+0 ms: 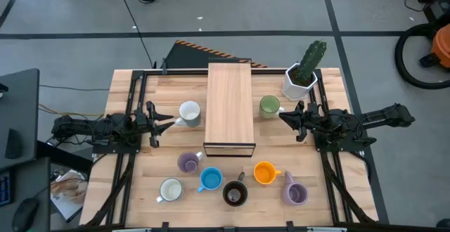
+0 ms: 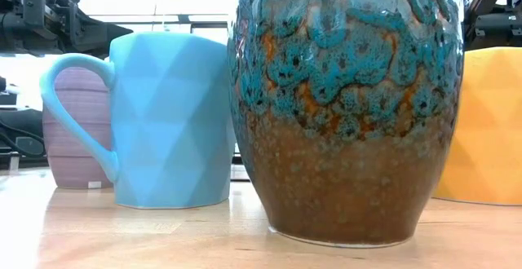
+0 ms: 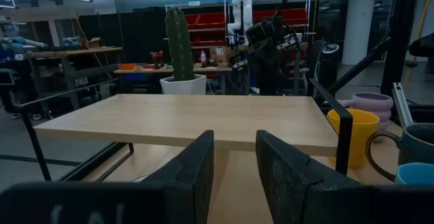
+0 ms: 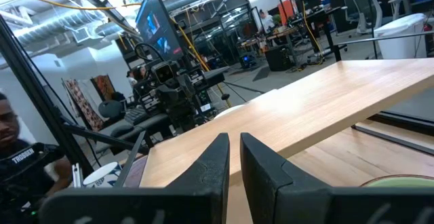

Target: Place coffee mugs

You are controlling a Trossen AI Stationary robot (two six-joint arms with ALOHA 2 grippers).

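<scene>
High view: all eight mugs are seen standing on the table [image 1: 126,183], and none is on top of the wooden shelf [image 1: 230,109] in the middle. If the shelf is where they are meant to go, the task is judged to be barely begun, with every mug left to place.

One white mug [image 1: 188,112] is set just left of the shelf, near the left gripper [image 1: 156,121]. The green mug [image 1: 269,106] is set just right of the shelf, near the right gripper [image 1: 290,117] and close to the cactus pot [image 1: 300,77]. The other six are grouped at the front of the table: a lavender mug [image 1: 188,163], the blue mug [image 1: 209,179], a second white mug [image 1: 171,189], the brown mug [image 1: 235,193], the orange mug [image 1: 264,172] and a second lavender mug [image 1: 295,192].

Every mug is upright, its long axis vertical and its mouth up. The first white mug's handle is turned towards the left gripper, and the green mug's towards the right gripper. The orange mug's handle is turned to the right.

In the left wrist view the left gripper's fingers [image 3: 193,176] are parted by a modest gap and nothing is held. In the right wrist view the right gripper's fingers [image 4: 210,173] are drawn nearly together and nothing is held.
</scene>
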